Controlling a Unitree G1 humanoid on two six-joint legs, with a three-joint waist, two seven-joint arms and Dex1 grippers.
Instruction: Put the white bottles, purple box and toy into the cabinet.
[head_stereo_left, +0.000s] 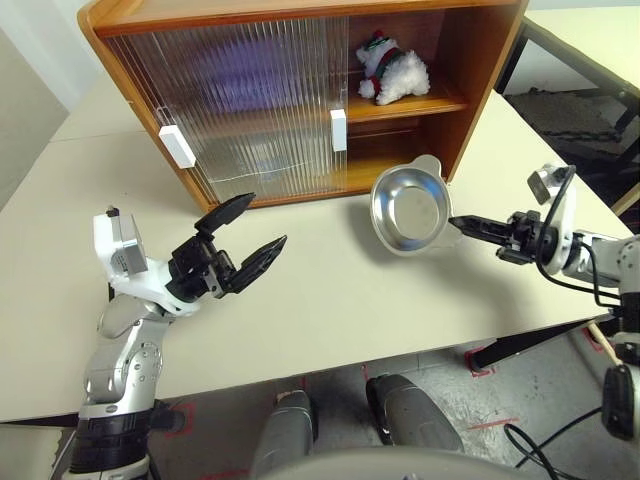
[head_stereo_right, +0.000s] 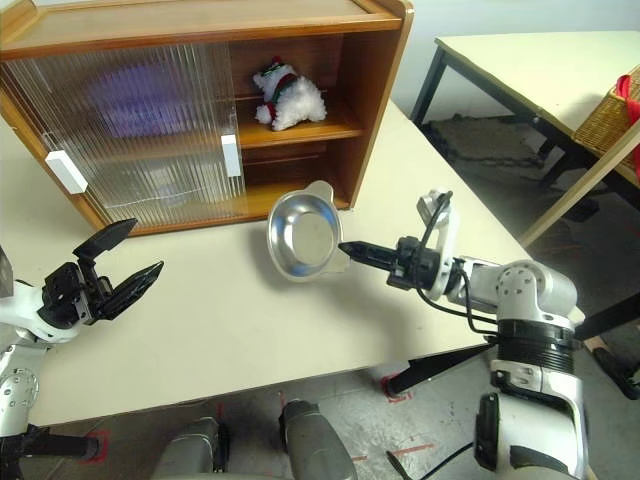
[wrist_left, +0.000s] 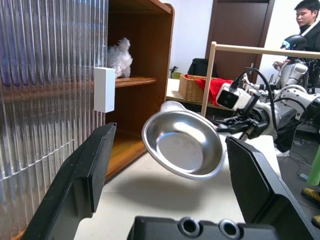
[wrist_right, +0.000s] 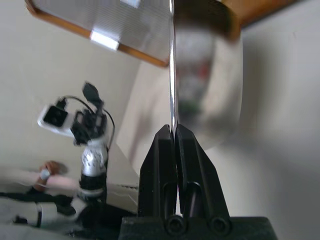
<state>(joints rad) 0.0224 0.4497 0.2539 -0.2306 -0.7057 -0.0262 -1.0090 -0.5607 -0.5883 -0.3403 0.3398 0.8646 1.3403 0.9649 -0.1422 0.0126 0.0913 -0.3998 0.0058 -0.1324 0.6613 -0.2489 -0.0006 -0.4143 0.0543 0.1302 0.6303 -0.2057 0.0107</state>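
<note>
The orange-brown cabinet (head_stereo_left: 480, 60) stands at the back of the table with its right side open. On its upper shelf lies the toy (head_stereo_left: 395, 70). A purple blur behind the ribbed doors is the purple box (head_stereo_left: 235, 70). The white bottles are hidden. My right gripper (head_stereo_left: 455, 223) is shut on the rim of a steel bowl (head_stereo_left: 410, 210), holding it tilted above the table in front of the open side. My left gripper (head_stereo_left: 266, 220) hovers open over the table in front of the closed doors, with nothing between its fingers.
Two ribbed sliding doors with white handles (head_stereo_left: 338, 130) cover the cabinet's left and middle. The cream table (head_stereo_left: 320, 320) ends close in front of me. A second table (head_stereo_right: 540, 70) and a wicker basket (head_stereo_right: 615, 115) stand to the right. A person (wrist_left: 307, 20) is in the background.
</note>
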